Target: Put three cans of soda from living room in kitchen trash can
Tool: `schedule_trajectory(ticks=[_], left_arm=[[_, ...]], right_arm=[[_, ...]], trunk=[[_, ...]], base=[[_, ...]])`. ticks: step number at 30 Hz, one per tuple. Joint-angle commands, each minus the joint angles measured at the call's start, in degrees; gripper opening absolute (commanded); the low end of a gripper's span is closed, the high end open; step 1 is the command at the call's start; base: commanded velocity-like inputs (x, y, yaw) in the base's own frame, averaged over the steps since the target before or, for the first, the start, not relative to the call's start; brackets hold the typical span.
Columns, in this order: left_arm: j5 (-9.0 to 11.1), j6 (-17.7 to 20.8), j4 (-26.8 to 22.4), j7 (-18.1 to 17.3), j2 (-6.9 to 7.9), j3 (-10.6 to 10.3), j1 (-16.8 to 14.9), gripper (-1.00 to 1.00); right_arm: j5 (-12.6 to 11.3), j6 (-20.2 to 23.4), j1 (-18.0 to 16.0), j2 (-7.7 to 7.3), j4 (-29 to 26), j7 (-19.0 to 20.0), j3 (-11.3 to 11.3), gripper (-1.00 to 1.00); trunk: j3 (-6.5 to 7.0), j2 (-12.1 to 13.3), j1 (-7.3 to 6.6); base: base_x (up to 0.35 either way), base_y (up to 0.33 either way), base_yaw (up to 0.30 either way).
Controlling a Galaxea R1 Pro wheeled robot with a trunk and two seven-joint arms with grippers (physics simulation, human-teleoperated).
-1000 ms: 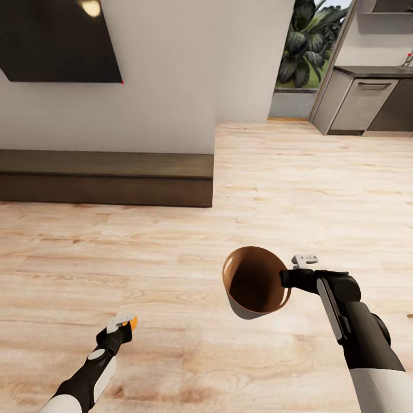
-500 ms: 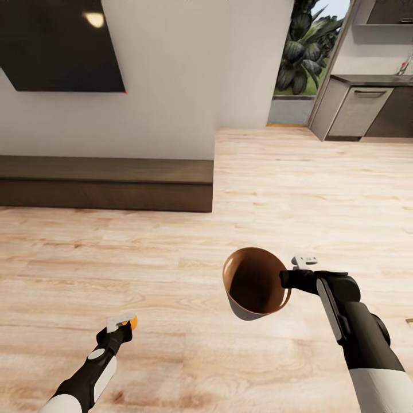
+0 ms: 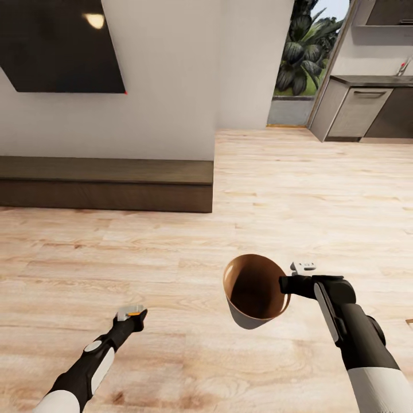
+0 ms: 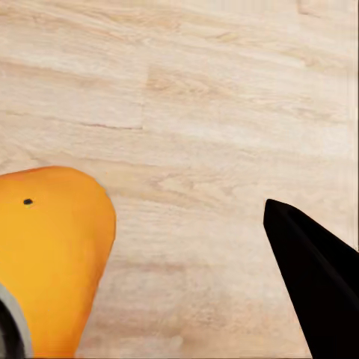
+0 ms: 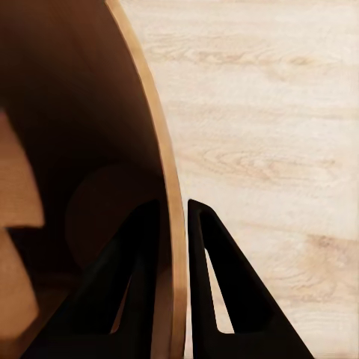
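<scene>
The bin (image 3: 255, 287) is held off the wood floor (image 3: 172, 252) by the right gripper (image 3: 285, 285); in the right wrist view its fingers (image 5: 217, 299) are seen pinching the bin's rim (image 5: 173, 247). An orange can (image 4: 52, 262) is clamped in the left gripper (image 3: 133, 314). The left arm has been lowered since half a second ago. The kitchen (image 3: 367, 103) is seen far right.
</scene>
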Motion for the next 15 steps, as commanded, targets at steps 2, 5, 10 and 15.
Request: schedule_trajectory(ticks=[2, 5, 10, 15], left_arm=[[0.0, 2.0, -0.3, -6.4, 0.4, 0.7, 0.0, -1.0], [0.0, 4.6, -1.3, -10.8, 0.91, 1.9, 0.0, -1.0], [-0.1, 14.7, -8.9, -23.9, 2.08, 8.2, 0.0, -1.0], [-0.1, 22.7, -13.9, -31.6, 2.53, 9.7, 0.0, -1.0]], right_arm=[[-1.4, -1.4, 0.0, 0.01, 1.2, 0.3, 0.1, -1.0], [-1.4, -2.1, 0.0, 0.01, 2.1, 0.3, 0.2, -1.0], [-1.4, -2.9, 0.0, 0.03, 4.5, -0.6, 0.4, -1.0], [-1.4, -5.2, 0.0, 0.15, 7.2, -2.9, 0.5, -1.0]], trunk=[[0.01, 0.0, 0.0], [0.01, 0.0, 0.0], [0.01, 0.0, 0.0], [0.01, 0.0, 0.0]], base=[[0.0, 0.0, 0.0], [0.0, 0.0, 0.0], [0.0, 0.0, 0.0], [0.0, 0.0, 0.0]])
